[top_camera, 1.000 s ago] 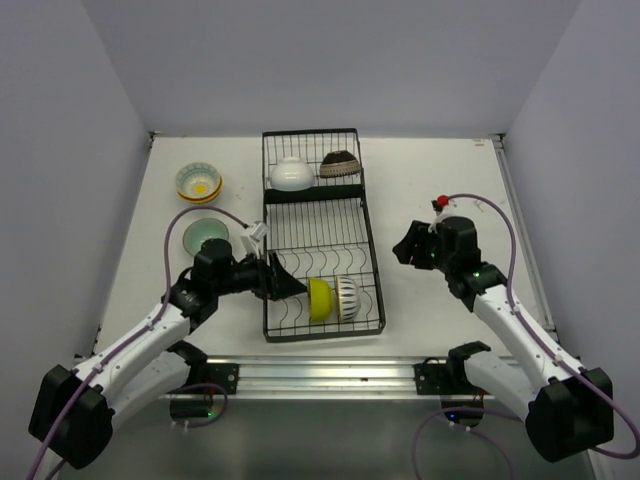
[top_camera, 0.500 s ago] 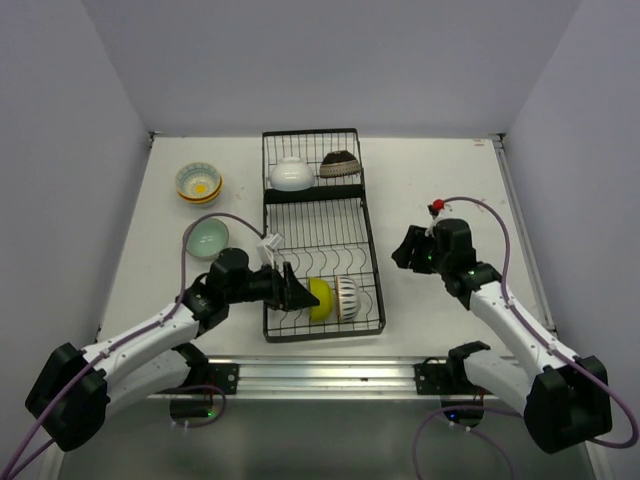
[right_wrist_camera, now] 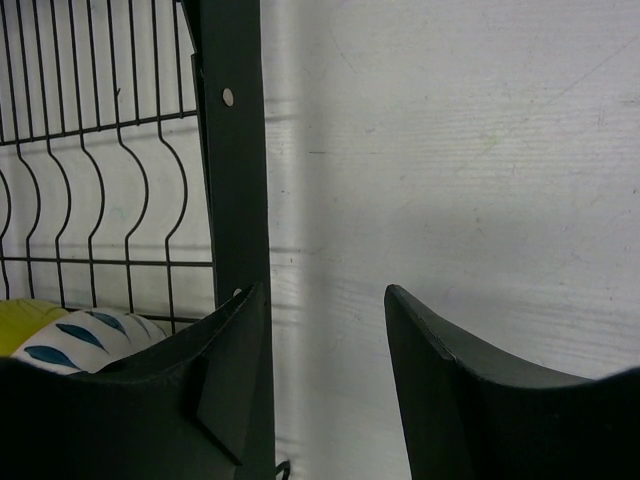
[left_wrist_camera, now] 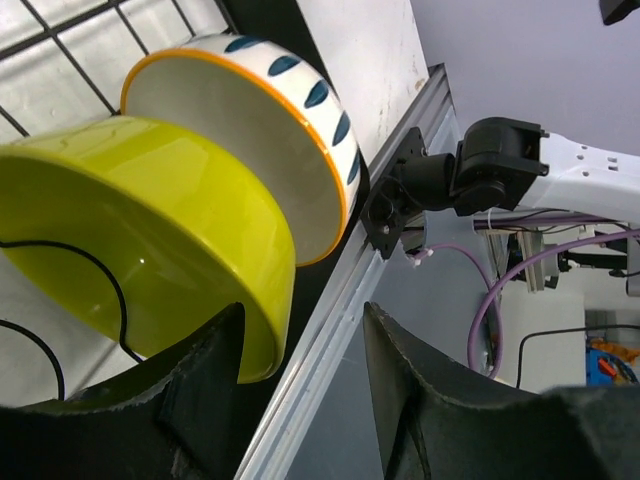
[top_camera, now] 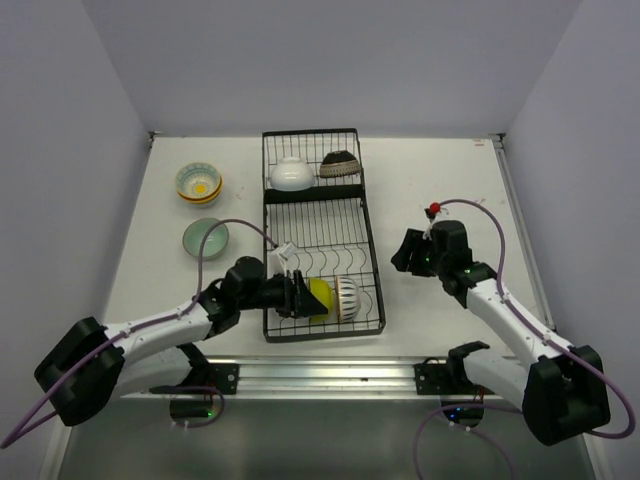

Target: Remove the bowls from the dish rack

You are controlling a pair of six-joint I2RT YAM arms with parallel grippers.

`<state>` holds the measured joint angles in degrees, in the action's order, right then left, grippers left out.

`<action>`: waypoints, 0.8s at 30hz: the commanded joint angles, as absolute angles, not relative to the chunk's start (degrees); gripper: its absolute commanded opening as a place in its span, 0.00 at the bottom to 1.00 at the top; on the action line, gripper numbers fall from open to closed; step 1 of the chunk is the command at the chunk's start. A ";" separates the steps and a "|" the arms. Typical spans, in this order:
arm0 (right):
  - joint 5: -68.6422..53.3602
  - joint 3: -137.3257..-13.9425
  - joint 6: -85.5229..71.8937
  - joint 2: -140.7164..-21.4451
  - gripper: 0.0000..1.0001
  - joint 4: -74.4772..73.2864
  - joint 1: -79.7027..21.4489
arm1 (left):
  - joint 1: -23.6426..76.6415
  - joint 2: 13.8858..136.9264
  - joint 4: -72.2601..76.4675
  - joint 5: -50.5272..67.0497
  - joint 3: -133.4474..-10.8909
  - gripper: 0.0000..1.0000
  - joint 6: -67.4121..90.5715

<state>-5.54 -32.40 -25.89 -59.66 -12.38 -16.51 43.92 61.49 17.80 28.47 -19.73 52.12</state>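
Observation:
The black wire dish rack [top_camera: 276, 215] lies in the middle of the table. Its far section holds a white bowl [top_camera: 290, 173] and a dark brown patterned bowl [top_camera: 340, 163]. In the near section a yellow-green bowl [top_camera: 321, 298] and a white striped bowl [top_camera: 346, 297] stand on edge. My left gripper [top_camera: 300, 297] is open, and the yellow-green bowl's [left_wrist_camera: 150, 220] rim sits between its jaws, against one finger [left_wrist_camera: 200, 385] and clear of the other. The striped bowl [left_wrist_camera: 300, 120] stands just to the right of the yellow-green one. My right gripper [top_camera: 408, 250] hangs open and empty over bare table beside the rack's right edge [right_wrist_camera: 230, 150].
A stack of bowls [top_camera: 199, 183] and a pale green bowl [top_camera: 205, 239] sit on the table left of the rack. Walls close in the table on three sides. The arms' metal base rail [top_camera: 330, 375] runs along the near edge.
My left arm has reached right into the rack's near section, and its jaws have narrowed around the yellow-green bowl's rim. The right arm has shifted only slightly.

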 commanded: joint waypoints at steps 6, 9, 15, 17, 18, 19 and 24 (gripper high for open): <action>-4.57 -31.73 -24.61 -60.03 0.56 -10.20 -16.88 | 45.62 61.09 26.54 23.65 -14.86 0.38 57.39; -4.57 -31.38 -24.52 -60.38 0.56 -9.85 -16.87 | 45.70 59.59 29.26 22.24 -12.06 0.30 59.76; -4.48 -30.94 -24.52 -61.17 0.56 -9.32 -16.87 | 45.62 57.48 34.27 19.16 -8.53 0.16 64.16; -4.39 -30.85 -24.61 -61.35 0.56 -9.05 -16.87 | 45.62 56.61 35.94 18.02 -7.65 0.11 65.47; -4.31 -30.85 -24.35 -61.52 0.57 -8.97 -16.79 | 45.62 56.17 36.12 17.58 -7.56 0.09 65.65; -4.31 -30.85 -24.26 -61.61 0.57 -9.05 -16.79 | 45.62 56.16 36.04 17.23 -7.47 0.07 65.74; -3.69 -30.76 -23.47 -61.79 0.57 -9.67 -16.79 | 45.62 57.21 36.56 16.61 -7.30 0.00 65.65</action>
